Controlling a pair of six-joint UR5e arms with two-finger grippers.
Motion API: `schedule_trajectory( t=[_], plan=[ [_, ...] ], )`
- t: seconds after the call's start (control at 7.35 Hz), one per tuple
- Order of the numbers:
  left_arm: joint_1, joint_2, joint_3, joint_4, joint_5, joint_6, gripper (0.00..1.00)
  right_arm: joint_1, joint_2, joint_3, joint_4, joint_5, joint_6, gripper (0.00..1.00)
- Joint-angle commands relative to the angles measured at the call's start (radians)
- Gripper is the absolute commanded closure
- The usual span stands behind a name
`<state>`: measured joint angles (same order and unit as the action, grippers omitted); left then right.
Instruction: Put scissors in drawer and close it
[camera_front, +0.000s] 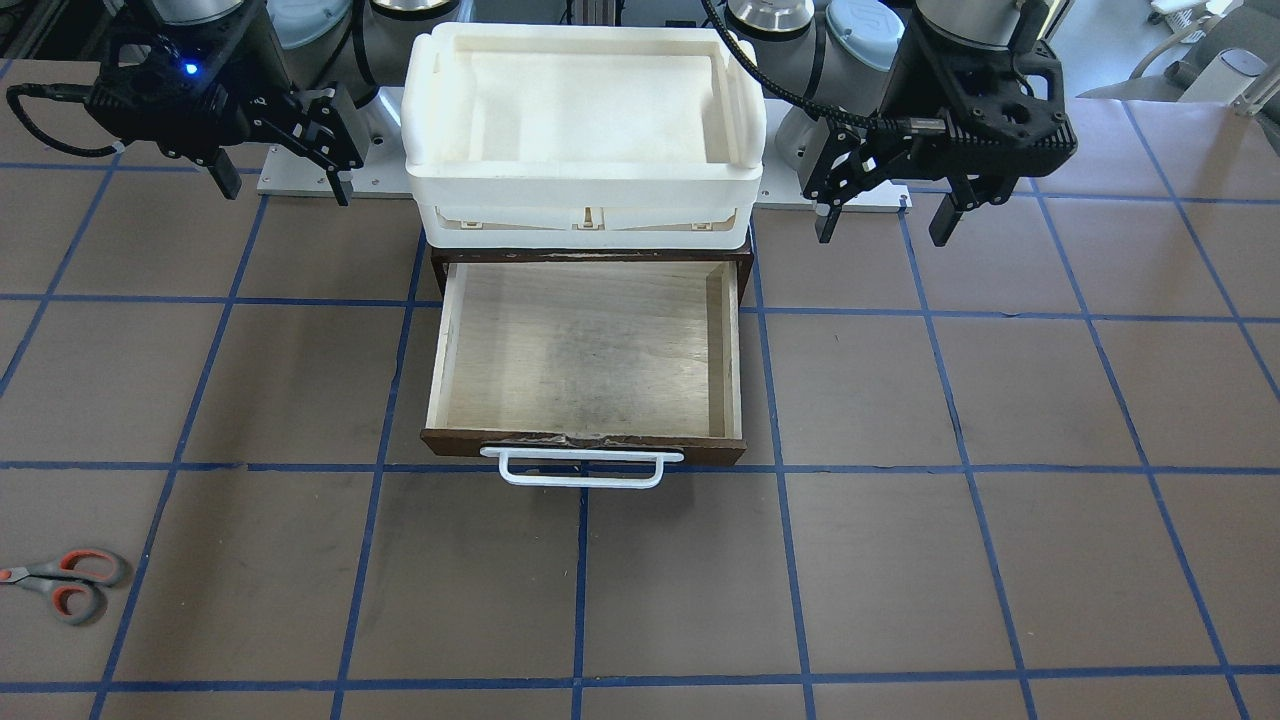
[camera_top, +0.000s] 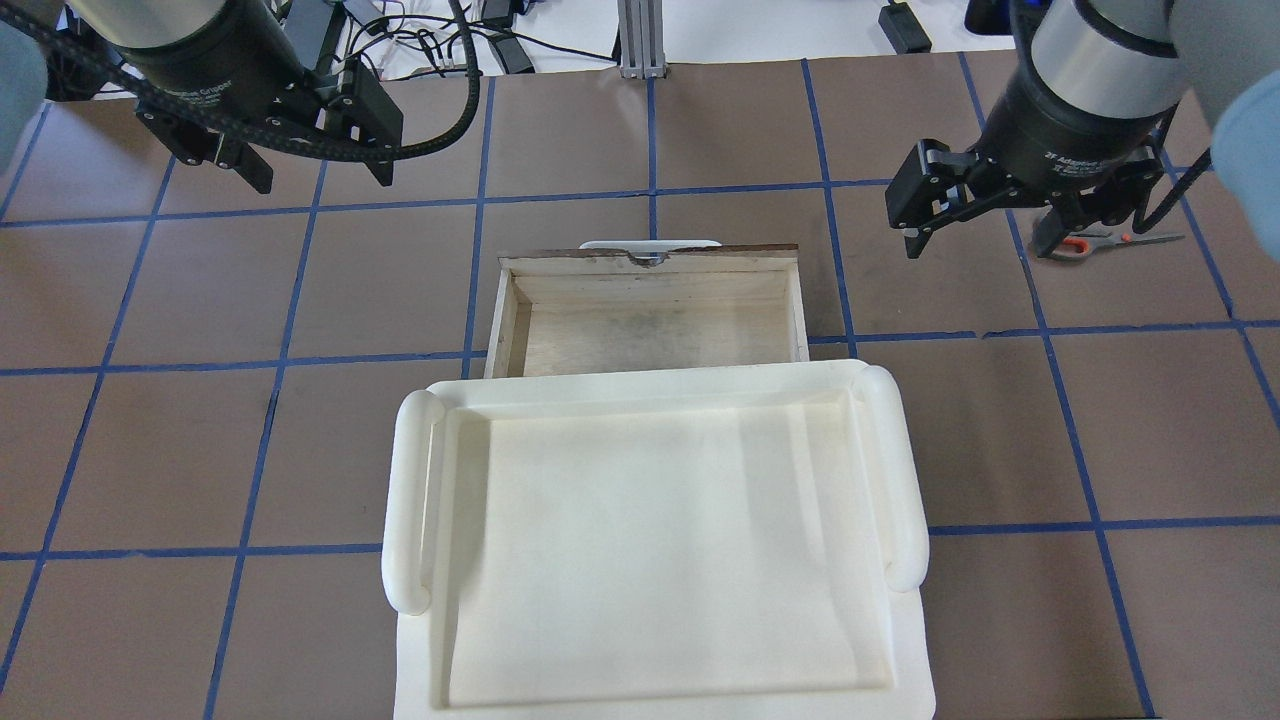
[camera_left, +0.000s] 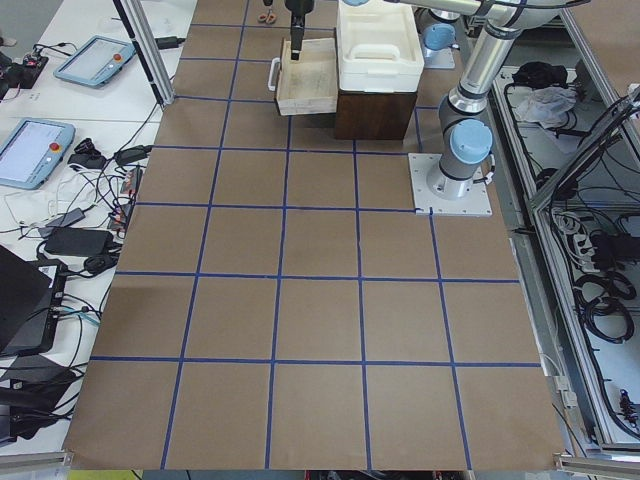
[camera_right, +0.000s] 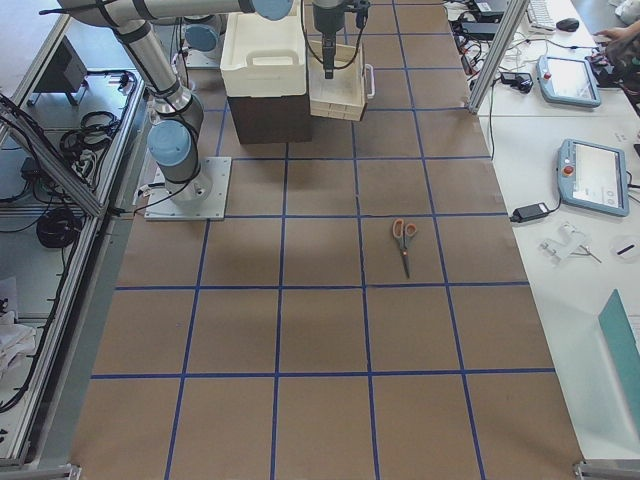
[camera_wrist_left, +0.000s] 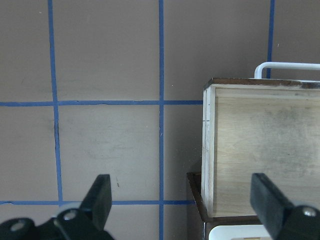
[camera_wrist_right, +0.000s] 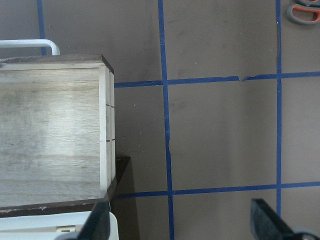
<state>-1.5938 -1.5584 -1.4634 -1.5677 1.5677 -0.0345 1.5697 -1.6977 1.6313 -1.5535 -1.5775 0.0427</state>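
The scissors (camera_front: 65, 585) lie flat on the table far out on my right side, with grey handles lined orange-red; they also show in the exterior right view (camera_right: 404, 235), and their handles show at the top right of the right wrist view (camera_wrist_right: 305, 12). The drawer (camera_front: 590, 350) is pulled open and empty, with its white bar handle (camera_front: 580, 468) at the front. My right gripper (camera_front: 285, 193) hangs open and empty beside the drawer, well short of the scissors. My left gripper (camera_front: 882, 235) hangs open and empty on the drawer's other side.
A white plastic tray (camera_front: 585, 185) sits on top of the dark brown cabinet, above the drawer. The table is brown with a blue tape grid. Both arm bases stand behind the cabinet. Tablets and cables lie on side tables beyond the table's edge.
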Motion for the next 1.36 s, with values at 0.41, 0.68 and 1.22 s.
schedule_trajectory(
  t=[0.41,0.68,1.22],
  plan=[
    [0.0,-0.002,0.0,0.0,0.0,-0.001,0.0,0.001,0.004,0.005,-0.04,-0.001,-0.007,0.0],
    [0.002,0.001,0.0,0.0,0.0,0.001,0.0,0.0,0.007,0.005,-0.043,-0.006,-0.015,0.0],
    [0.002,0.003,0.0,0.0,0.003,0.001,0.0,0.0,0.007,0.004,-0.068,-0.01,0.0,0.0]
  ],
)
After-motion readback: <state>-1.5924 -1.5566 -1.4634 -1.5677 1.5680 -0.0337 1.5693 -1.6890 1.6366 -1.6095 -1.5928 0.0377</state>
